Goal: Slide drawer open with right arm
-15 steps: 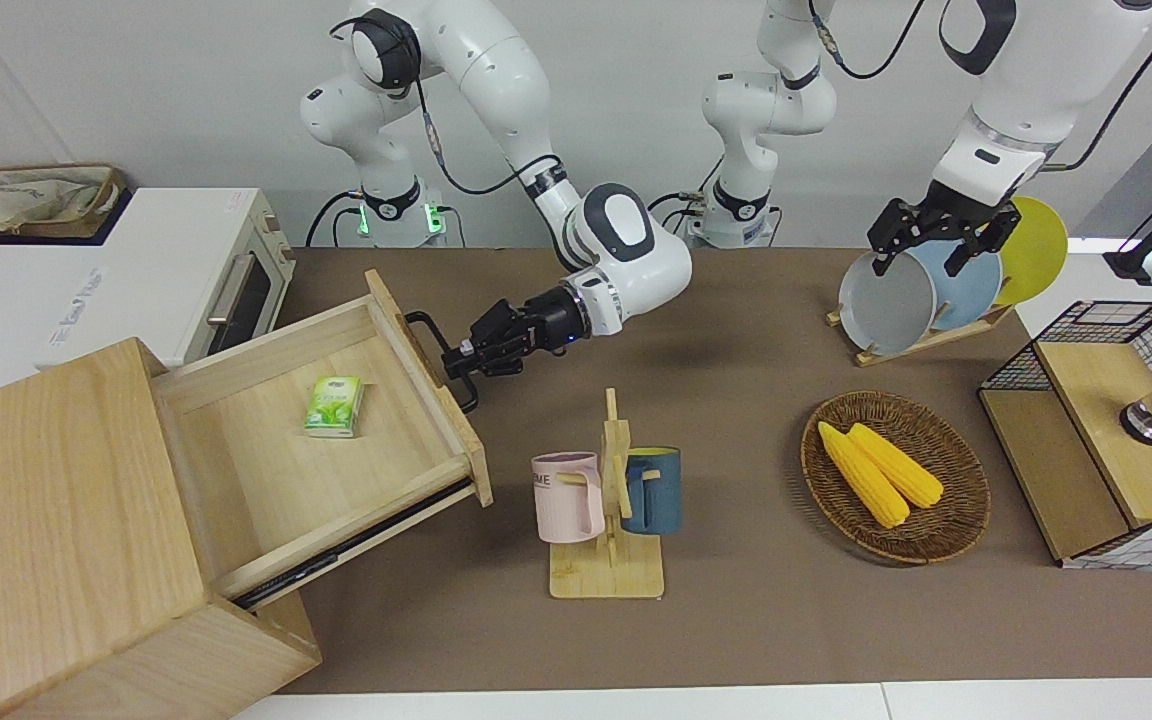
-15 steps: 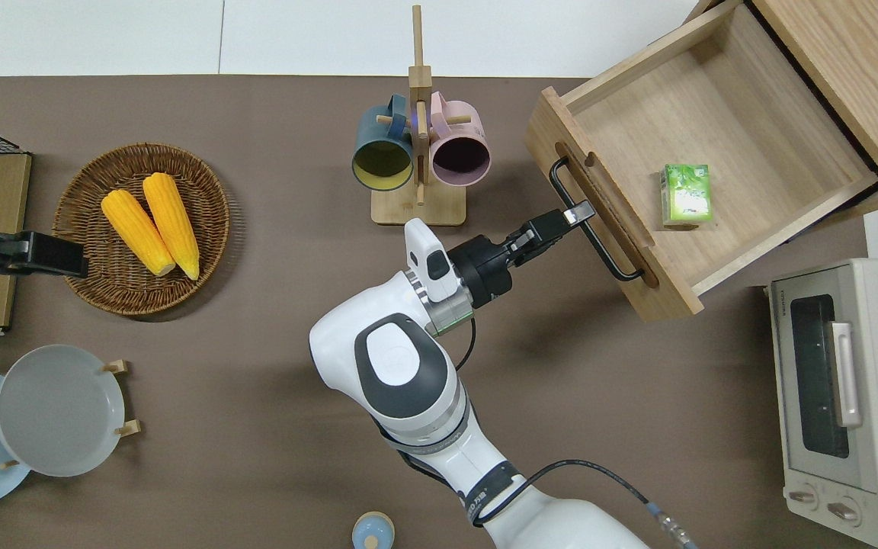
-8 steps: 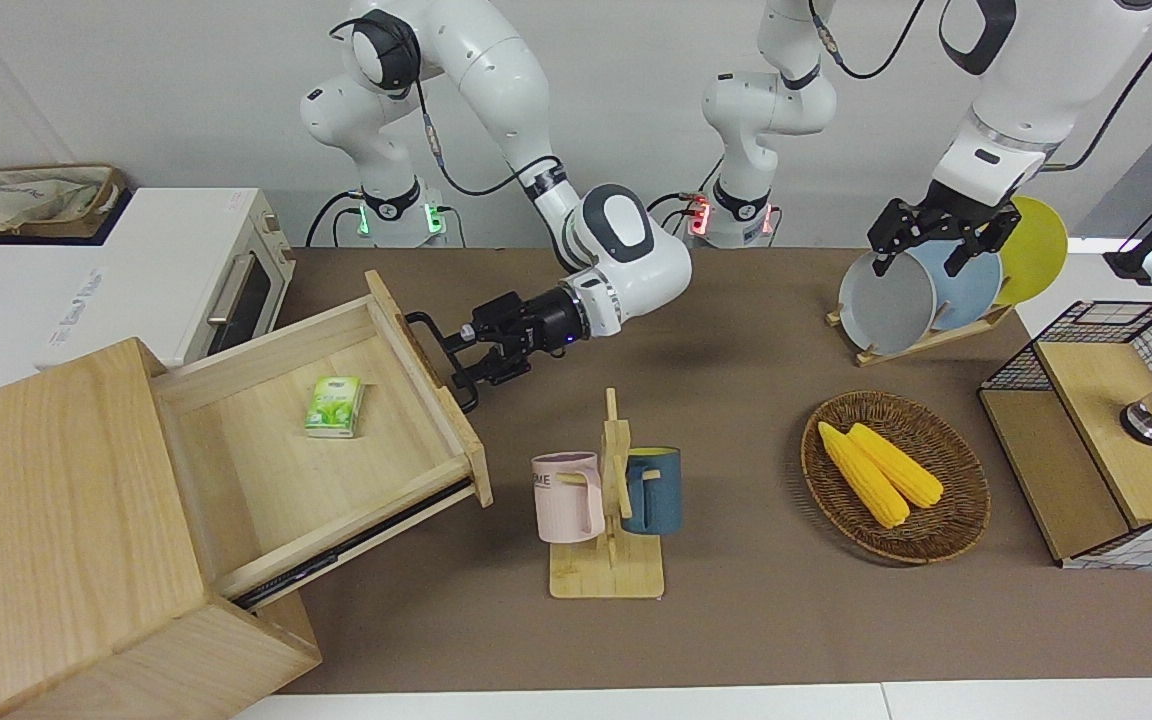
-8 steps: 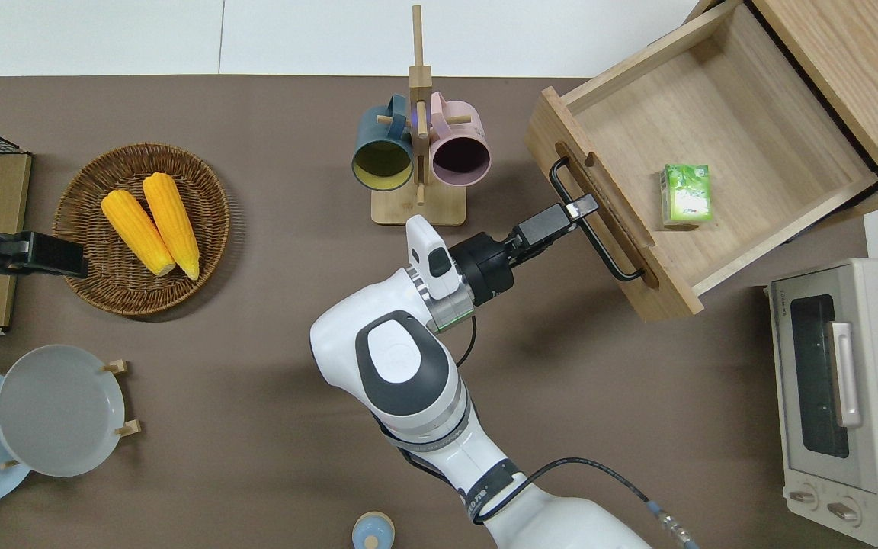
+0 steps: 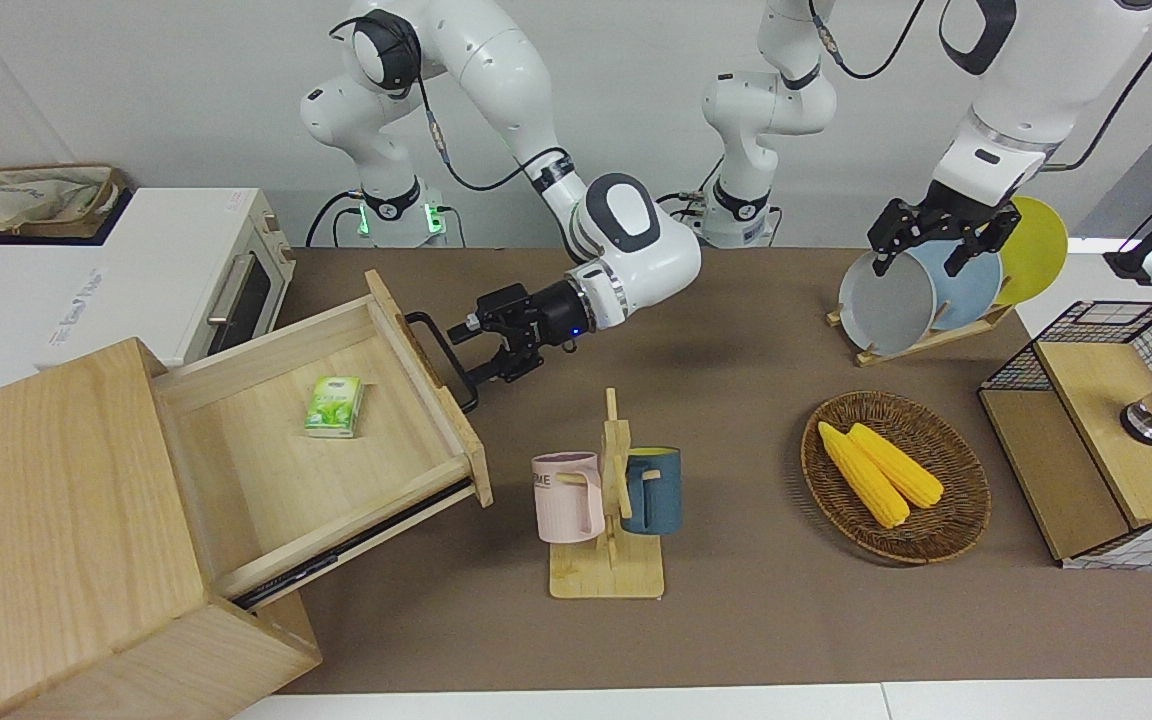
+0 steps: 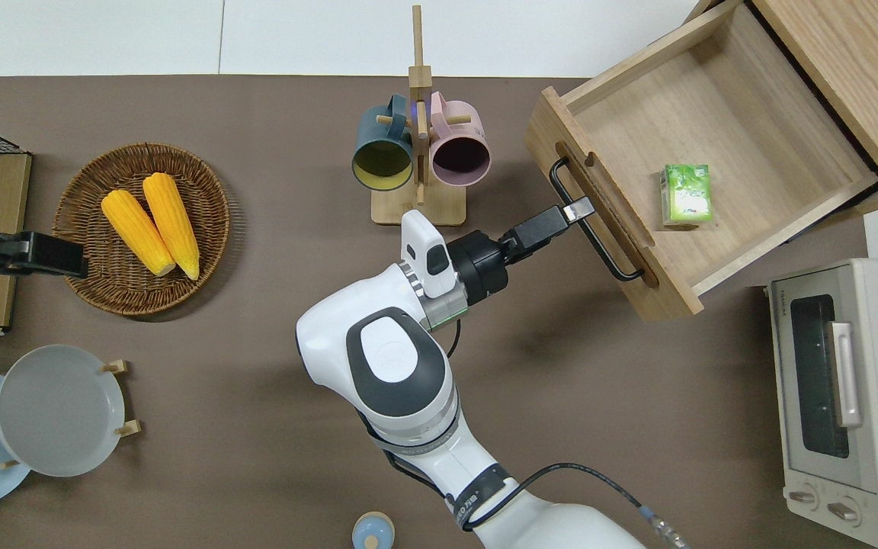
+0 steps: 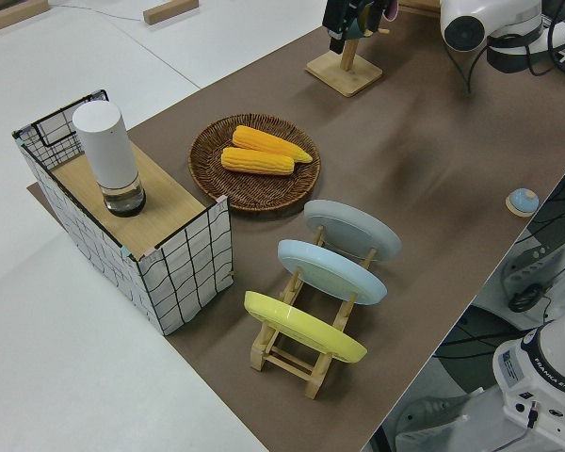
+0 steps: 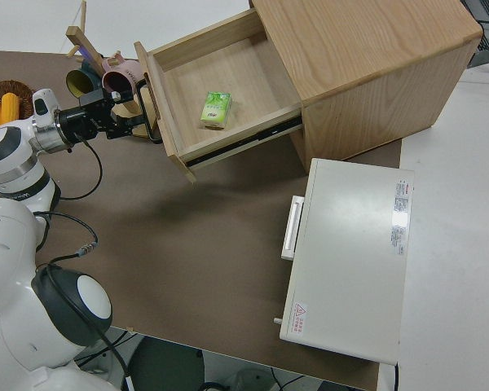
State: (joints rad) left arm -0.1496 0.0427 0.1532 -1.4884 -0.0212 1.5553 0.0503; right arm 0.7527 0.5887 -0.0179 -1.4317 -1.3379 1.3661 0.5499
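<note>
Overhead view, taking the drawer as our landmark: we see it pulled well out of its cabinet at the right arm's end of the surface. Nearest the robots, the right arm reaches toward the drawer's front. Its claw sits at the black bar handle, fingers apart and just off the bar. Inside the drawer lies a green packet. The mug rack stands beside the drawer's front, toward the left arm's end. The left arm is parked.
</note>
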